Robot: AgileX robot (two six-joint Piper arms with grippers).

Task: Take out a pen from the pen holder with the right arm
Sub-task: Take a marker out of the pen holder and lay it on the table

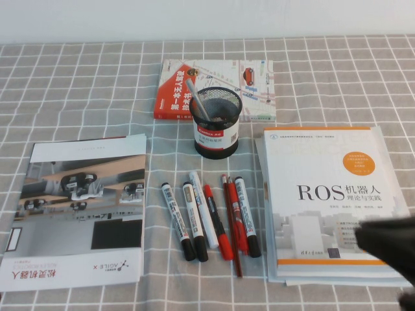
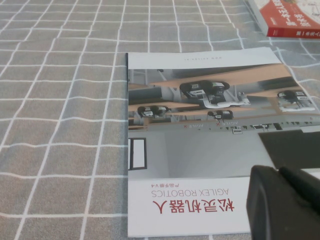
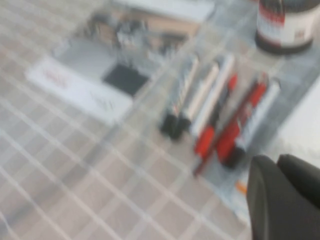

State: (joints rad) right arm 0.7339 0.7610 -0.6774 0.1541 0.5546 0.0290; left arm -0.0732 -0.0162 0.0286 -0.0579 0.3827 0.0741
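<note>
Leaning in the black mesh pen holder at mid-tabletop, a slim grey pen is tilted leftward. The right claw, closed on nothing, is held over the white ROS book, so the pen lies ahead-left. The left claw is parked above the grey brochure; its state cannot be told.

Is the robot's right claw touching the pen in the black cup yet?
Apart. In the high view the right gripper is above the ROS book, far from the pen in the pen holder. The left gripper is near the brochure.
</note>
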